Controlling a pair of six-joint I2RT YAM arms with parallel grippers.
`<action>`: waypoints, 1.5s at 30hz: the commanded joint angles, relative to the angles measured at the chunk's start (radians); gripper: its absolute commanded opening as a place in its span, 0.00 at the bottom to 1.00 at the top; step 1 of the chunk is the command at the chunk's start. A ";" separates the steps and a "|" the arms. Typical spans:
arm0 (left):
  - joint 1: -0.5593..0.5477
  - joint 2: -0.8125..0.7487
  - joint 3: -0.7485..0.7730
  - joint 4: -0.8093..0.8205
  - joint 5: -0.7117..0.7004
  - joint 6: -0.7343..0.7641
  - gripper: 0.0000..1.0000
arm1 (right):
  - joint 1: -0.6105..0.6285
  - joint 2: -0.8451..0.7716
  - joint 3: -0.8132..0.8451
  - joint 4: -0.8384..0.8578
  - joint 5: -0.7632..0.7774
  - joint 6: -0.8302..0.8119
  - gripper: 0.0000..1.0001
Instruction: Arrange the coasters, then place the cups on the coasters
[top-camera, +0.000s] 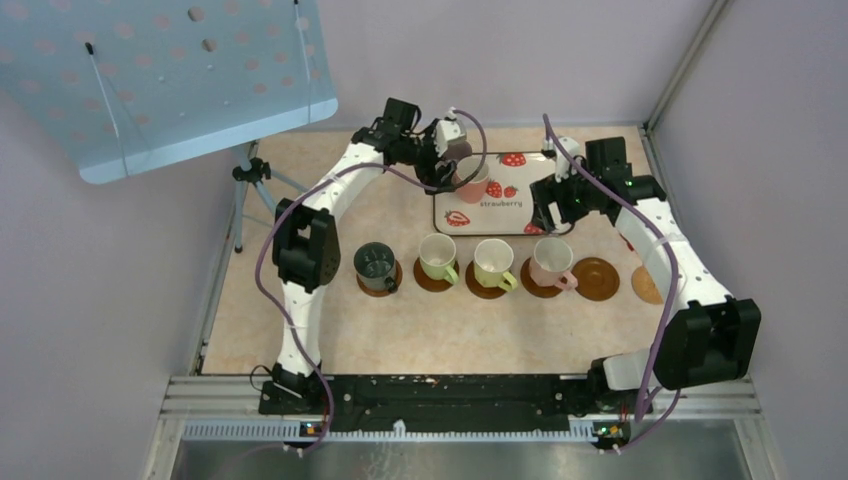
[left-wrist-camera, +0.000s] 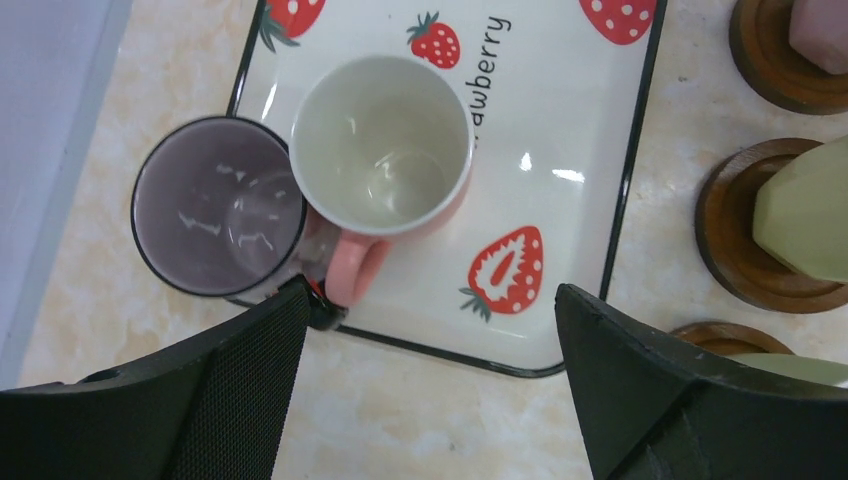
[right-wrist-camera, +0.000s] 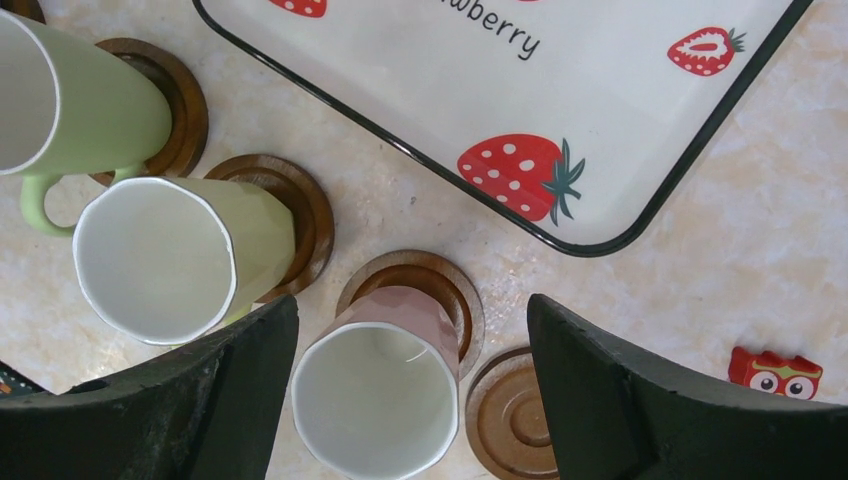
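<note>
Four cups stand on coasters in a row: a dark grey-green cup (top-camera: 376, 265), two pale yellow-green cups (top-camera: 438, 257) (top-camera: 493, 262) and a pink cup (top-camera: 552, 262). To their right lies a bare coaster (top-camera: 596, 278). My right gripper (right-wrist-camera: 410, 310) hangs open over the pink cup (right-wrist-camera: 375, 400), holding nothing, with the bare coaster (right-wrist-camera: 510, 420) beside it. On the strawberry tray (left-wrist-camera: 560, 120) stands a second pink cup (left-wrist-camera: 380, 145), and a mauve cup (left-wrist-camera: 218, 205) touches it at the tray's left edge. Just short of them my left gripper (left-wrist-camera: 430, 340) is open and empty.
Another brown coaster (top-camera: 645, 285) shows partly behind the right arm. A small red owl toy (right-wrist-camera: 775, 372) lies on the table right of the row. A tripod (top-camera: 245, 190) holding a pale blue perforated board (top-camera: 170, 70) stands at the table's back left edge.
</note>
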 joint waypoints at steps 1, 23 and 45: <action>0.000 0.071 0.108 -0.052 0.074 0.160 0.97 | -0.004 -0.011 0.052 0.026 -0.009 0.049 0.83; -0.082 0.134 0.062 -0.028 0.005 0.179 0.81 | -0.037 -0.027 0.035 0.038 0.009 0.104 0.83; -0.209 0.099 -0.004 0.160 0.042 -0.176 0.73 | -0.037 -0.011 0.018 0.064 0.025 0.129 0.83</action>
